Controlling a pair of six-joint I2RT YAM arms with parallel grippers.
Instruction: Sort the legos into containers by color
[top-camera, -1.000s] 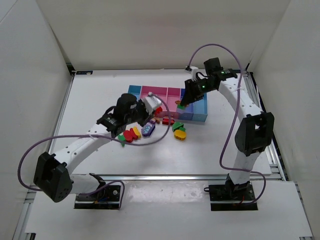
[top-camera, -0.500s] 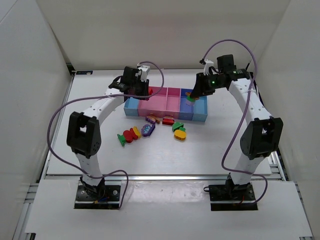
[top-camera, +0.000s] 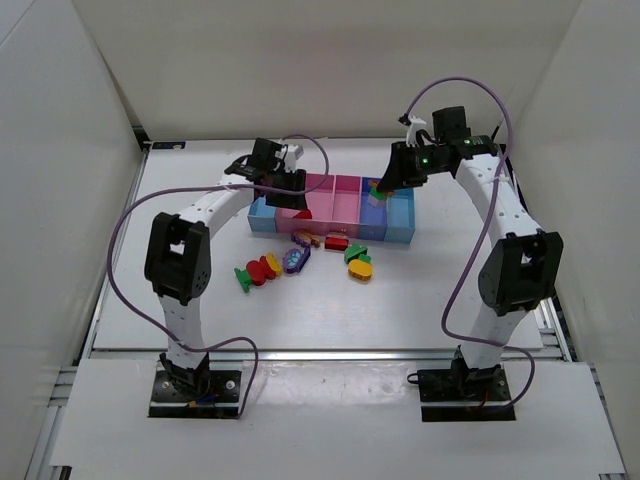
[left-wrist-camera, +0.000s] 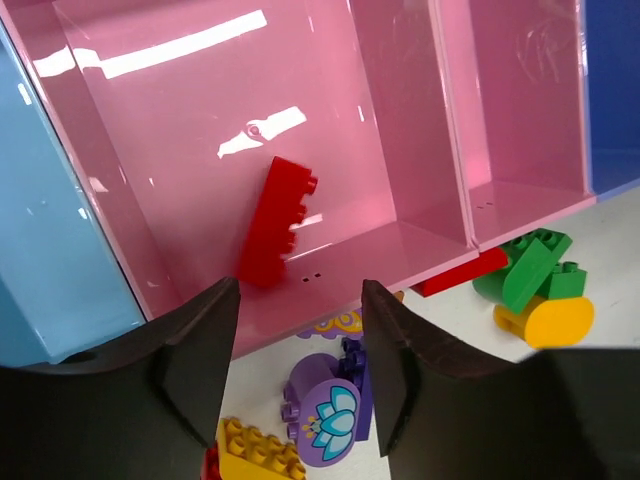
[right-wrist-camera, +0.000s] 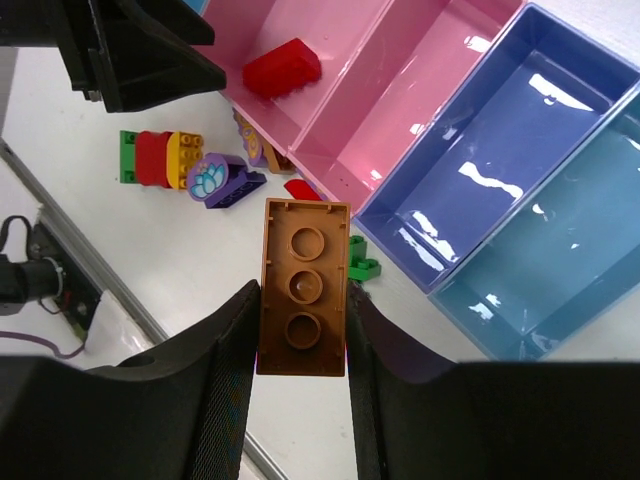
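Note:
The containers (top-camera: 262, 218) are a joined row of light blue, pink and blue bins at the back of the table. In the left wrist view a red brick (left-wrist-camera: 275, 225) lies inside the first pink bin (left-wrist-camera: 170, 150), with my left gripper (left-wrist-camera: 297, 370) open and empty just above that bin's near wall. My right gripper (right-wrist-camera: 300, 330) is shut on an orange-brown brick (right-wrist-camera: 303, 285), seen from its underside. From above, this gripper (top-camera: 380, 192) hangs over the blue bin (top-camera: 376, 222). Loose legos lie in front of the bins: a purple lotus piece (left-wrist-camera: 325, 415), a yellow brick (left-wrist-camera: 255, 455) and a green-and-yellow piece (left-wrist-camera: 540, 290).
More pieces lie on the white table: a green, red and yellow cluster (top-camera: 258, 272), a red piece (top-camera: 337, 243) and a small green brick (right-wrist-camera: 362, 262). White walls enclose the table on three sides. The left arm's cable (top-camera: 125, 230) loops over the table's left part.
My left arm swung down to the pink bin and its jaws opened; the red brick now lies in that bin. My right gripper rose over the bins, still holding its brick.

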